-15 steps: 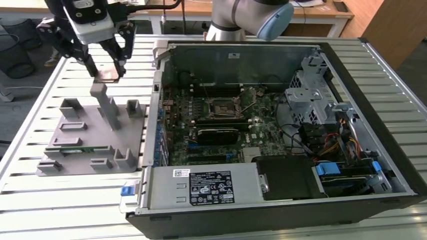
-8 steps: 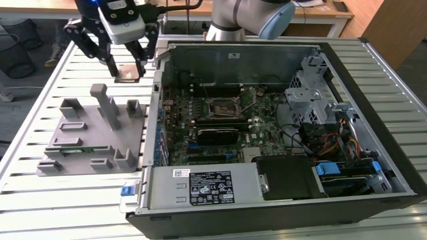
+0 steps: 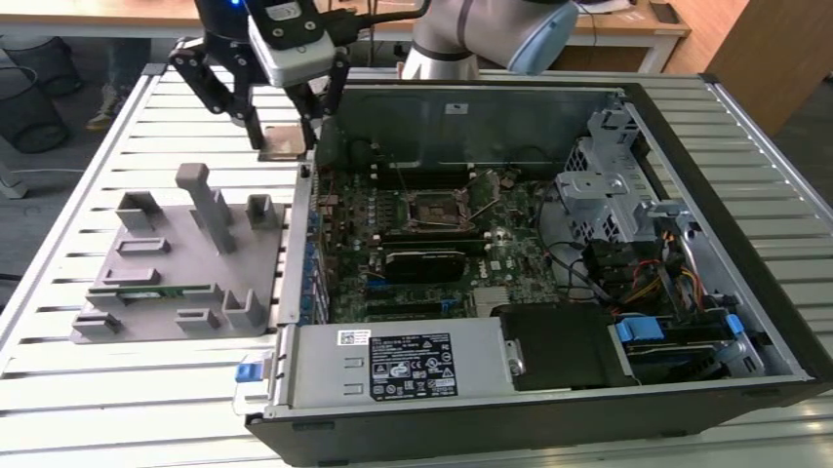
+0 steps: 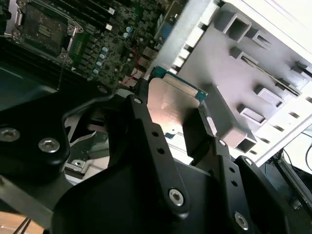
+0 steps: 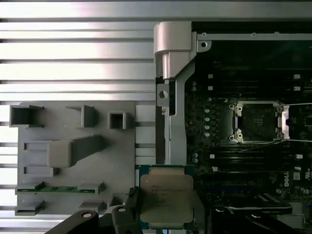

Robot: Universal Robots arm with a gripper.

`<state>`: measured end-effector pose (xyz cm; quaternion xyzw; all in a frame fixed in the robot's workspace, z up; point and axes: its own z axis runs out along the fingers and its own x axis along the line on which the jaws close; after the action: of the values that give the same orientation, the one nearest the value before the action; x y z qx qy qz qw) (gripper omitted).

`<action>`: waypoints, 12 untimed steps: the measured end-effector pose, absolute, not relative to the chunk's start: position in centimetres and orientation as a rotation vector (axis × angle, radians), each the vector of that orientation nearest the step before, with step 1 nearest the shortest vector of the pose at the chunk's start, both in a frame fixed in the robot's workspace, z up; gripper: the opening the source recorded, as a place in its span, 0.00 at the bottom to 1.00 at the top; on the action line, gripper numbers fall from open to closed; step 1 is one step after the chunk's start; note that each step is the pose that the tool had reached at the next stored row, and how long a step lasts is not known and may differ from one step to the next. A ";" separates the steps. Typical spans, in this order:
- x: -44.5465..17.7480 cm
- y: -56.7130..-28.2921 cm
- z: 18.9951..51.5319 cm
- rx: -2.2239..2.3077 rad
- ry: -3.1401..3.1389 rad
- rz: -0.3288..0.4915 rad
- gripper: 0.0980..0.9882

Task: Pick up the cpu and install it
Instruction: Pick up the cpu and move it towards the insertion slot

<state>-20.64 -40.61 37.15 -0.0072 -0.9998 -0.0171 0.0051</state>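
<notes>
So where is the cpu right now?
In the exterior view the cpu is held in the gripper above the slatted table, upper left, between the grey fixture and the open computer case.

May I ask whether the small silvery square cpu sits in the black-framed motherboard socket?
Out: the gripper holds the cpu near the case; the socket is empty.

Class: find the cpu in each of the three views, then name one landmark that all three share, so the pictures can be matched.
Exterior view: cpu held in the jaws of the gripper, beside the case, behind the grey fixture.
Second wrist view: cpu clamped between the black jaws, the fixture beyond it.
First wrist view: cpu between fixture and motherboard.
Shared landmark: the motherboard socket.
</notes>
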 end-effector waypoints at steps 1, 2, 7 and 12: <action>-20.2 -40.6 37.1 -0.022 -3.131 -0.053 0.48; -19.7 -40.6 37.1 -0.022 -3.131 -0.053 0.48; -17.4 -40.5 37.1 -0.022 -3.131 -0.054 0.48; -15.2 -40.5 37.1 -0.023 -3.131 -0.054 0.48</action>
<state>-15.18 -40.49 37.09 -0.0072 -0.9998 -0.0171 0.0050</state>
